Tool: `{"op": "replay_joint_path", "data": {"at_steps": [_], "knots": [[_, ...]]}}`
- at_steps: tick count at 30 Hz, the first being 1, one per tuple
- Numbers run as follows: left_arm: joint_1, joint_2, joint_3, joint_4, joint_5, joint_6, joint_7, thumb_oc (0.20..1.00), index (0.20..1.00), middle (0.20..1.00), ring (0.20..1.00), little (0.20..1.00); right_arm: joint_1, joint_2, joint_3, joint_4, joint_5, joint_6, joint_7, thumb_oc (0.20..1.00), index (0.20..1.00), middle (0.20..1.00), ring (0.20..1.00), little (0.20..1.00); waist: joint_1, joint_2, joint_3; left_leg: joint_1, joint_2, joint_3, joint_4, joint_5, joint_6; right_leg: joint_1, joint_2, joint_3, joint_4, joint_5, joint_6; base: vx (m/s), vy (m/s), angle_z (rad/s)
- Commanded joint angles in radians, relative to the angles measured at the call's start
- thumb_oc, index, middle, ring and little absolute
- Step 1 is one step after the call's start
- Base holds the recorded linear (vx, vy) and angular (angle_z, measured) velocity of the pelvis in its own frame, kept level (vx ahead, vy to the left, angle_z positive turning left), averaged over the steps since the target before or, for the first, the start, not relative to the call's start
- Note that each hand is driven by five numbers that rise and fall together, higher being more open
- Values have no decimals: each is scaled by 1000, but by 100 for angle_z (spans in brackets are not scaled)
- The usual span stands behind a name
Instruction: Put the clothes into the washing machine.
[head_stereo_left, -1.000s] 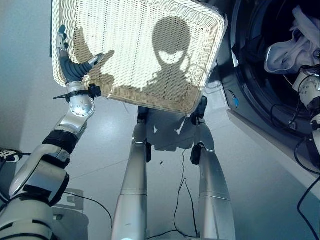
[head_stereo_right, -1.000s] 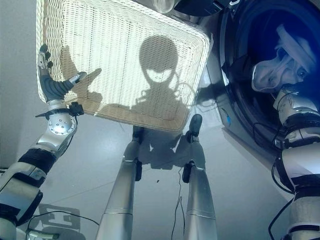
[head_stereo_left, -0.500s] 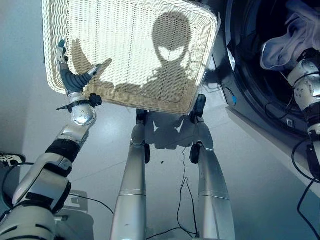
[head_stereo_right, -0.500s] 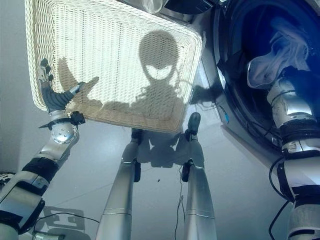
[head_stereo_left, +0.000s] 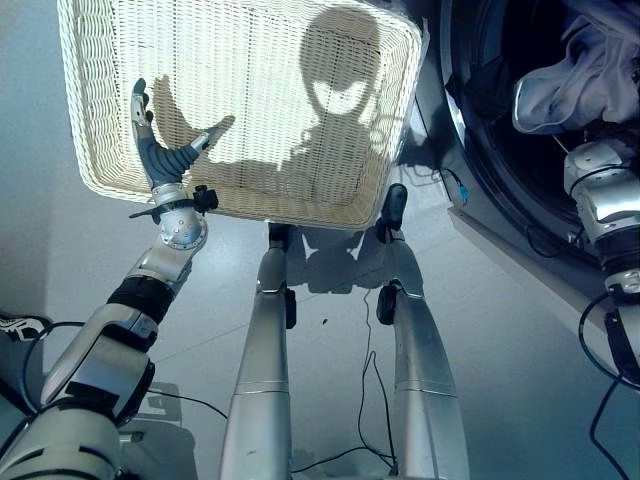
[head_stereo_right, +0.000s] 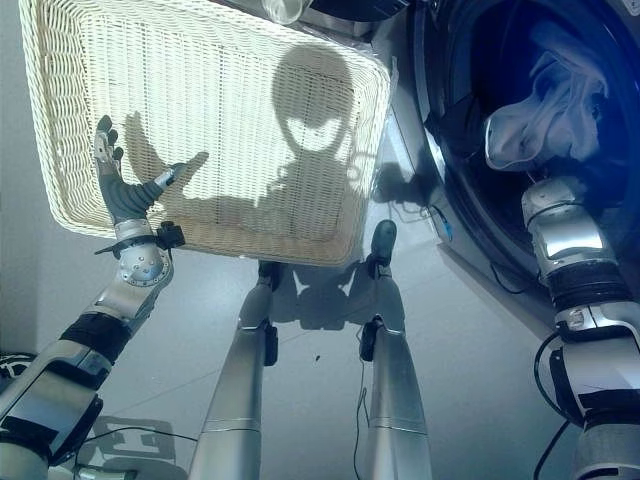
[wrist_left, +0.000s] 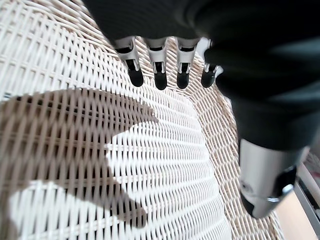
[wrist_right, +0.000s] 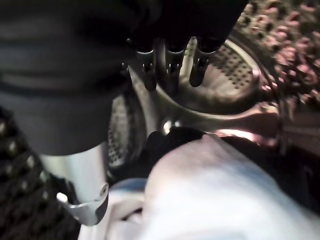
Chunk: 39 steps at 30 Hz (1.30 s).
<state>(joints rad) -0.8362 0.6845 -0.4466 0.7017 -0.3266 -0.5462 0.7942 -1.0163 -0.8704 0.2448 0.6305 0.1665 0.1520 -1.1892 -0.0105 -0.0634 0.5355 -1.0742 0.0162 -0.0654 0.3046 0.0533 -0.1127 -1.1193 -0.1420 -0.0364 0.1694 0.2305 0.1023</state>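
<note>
1. The left hand (head_stereo_left: 160, 155) hovers over the near edge of the wicker basket (head_stereo_left: 260, 60), fingers (wrist_left: 159, 75) straight and spread, thumb out, holding nothing.
2. The basket sits above the floor (head_stereo_left: 520, 330) just beside the washer (head_stereo_right: 440, 200).
3. In the washer's drum (wrist_right: 235, 75) lies a bundle of pale clothes (head_stereo_left: 570, 85).
4. The right hand (wrist_right: 172, 62) is inside the drum opening, beneath the clothes; its fingers point straight into the drum, loose, gripping nothing.
</note>
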Motion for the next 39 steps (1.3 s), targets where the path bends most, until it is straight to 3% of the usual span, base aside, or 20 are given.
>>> {"op": "replay_joint_path", "data": {"at_steps": [1, 13, 15, 18, 30, 39], "knots": [[16, -26, 103, -11, 46, -31, 27, 1000, 1000, 1000, 1000, 1000, 45, -99, 42, -21, -160, 15, 3, 1000, 1000, 1000, 1000, 1000, -8, 70, -15, 54, -74, 31, -108, 29, 71, 35, 141, -103, 106, -107, 29, 0, 0, 0], [27, -47, 117, -40, 95, -8, 39, 1000, 1000, 1000, 1000, 1000, 115, -88, 94, -159, -389, -18, 121, 1000, 1000, 1000, 1000, 1000, -17, 62, -15, 40, -75, 33, -98, 30, 73, 22, 139, -105, 119, -111, 32, 0, 0, 0], [52, -68, 132, -66, 131, 1, 57, 1000, 1000, 1000, 1000, 1000, 195, -60, 96, -273, -490, -66, 241, 1000, 1000, 1000, 1000, 1000, -25, 62, -15, 37, -77, 39, -94, 32, 74, 15, 140, -102, 125, -113, 30, 0, 0, 0], [69, -80, 143, -79, 154, 6, 63, 1000, 1000, 1000, 1000, 1000, 250, -37, 103, -328, -559, -125, 323, 1000, 1000, 1000, 1000, 1000, -30, 60, -15, 36, -78, 44, -89, 34, 74, 11, 142, -99, 132, -114, 28, 0, 0, 0], [134, -138, 152, -85, 196, 16, 60, 1000, 1000, 1000, 1000, 1000, 393, 72, 146, -399, -652, -300, 460, 1000, 1000, 1000, 1000, 1000, -45, 61, -15, 70, -82, 60, -69, 28, 79, 37, 154, -82, 143, -116, 22, -6, 21, -1], [181, -184, 145, -97, 220, 19, 64, 1000, 1000, 1000, 1000, 1000, 442, 104, 229, -450, -674, -417, 556, 1000, 1000, 1000, 1000, 1000, -49, 67, -15, 135, -85, 71, -71, 24, 81, 95, 154, -71, 131, -115, 19, -22, 40, -3]]}}
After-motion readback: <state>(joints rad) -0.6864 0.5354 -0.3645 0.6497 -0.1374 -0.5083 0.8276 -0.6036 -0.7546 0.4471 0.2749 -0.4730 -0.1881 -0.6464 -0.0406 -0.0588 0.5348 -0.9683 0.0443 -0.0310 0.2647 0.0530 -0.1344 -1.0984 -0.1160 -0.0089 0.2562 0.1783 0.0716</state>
